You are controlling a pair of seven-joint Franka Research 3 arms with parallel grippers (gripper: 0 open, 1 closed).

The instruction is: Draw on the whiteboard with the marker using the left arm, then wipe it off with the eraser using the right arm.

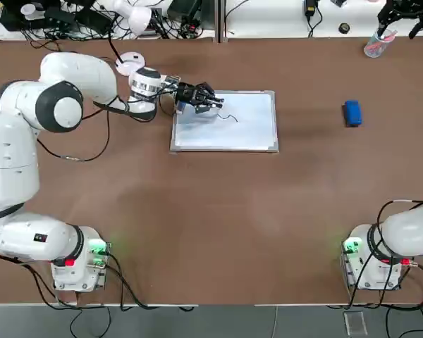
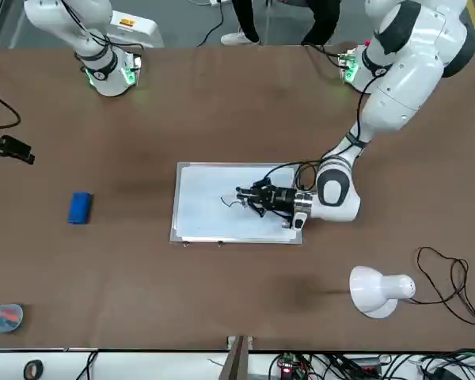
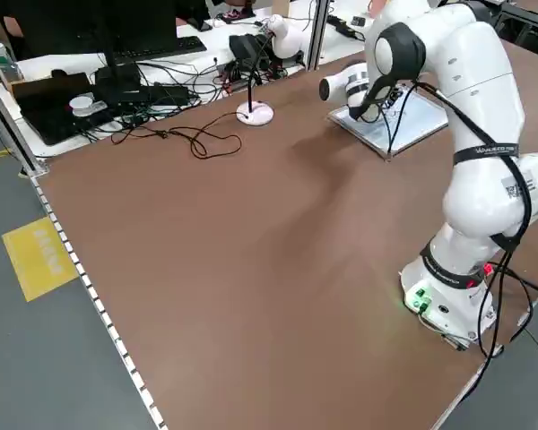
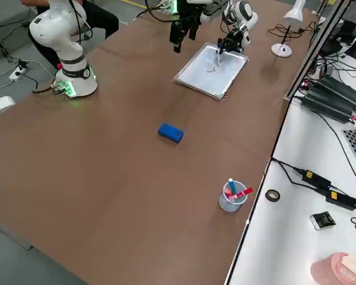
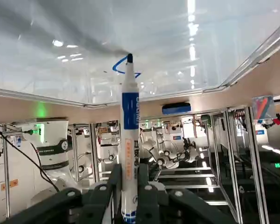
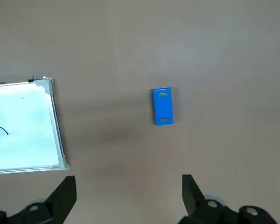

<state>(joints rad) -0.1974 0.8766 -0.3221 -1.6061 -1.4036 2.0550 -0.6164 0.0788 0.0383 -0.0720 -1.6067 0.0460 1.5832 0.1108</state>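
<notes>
Worktop (image 1: 218, 211): one brown surface carrying everything; my two arm bases sit at its near edge, one toward each near corner.
Whiteboard (image 1: 250, 130): one, flat on the worktop, toward the far edge and a little to my left of centre. A short dark scribble (image 1: 229, 117) shows on it.
Left arm (image 1: 56, 105): reaches out from my near-left corner across to the whiteboard's left side.
Right arm (image 1: 409, 232): reaches out high over the worktop from its base at the near-right corner.
Desk lamp (image 2: 380, 291): one, white, at the far edge just beyond my left forearm.
Cup (image 1: 376, 44): one clear cup with red items, at the far edge toward the right corner.
Eraser (image 1: 352, 113): one blue block, lying alone on the worktop well to the right of the whiteboard, nothing touching it.
Left claw (image 1: 210, 101): over the whiteboard, fingers clamped together on the marker.
Right claw (image 6: 129, 196): fingers spread apart, holding nothing, high above the worktop.
Marker (image 5: 129, 121): one, held in my left claw, its tip touching the whiteboard at the scribble.
</notes>
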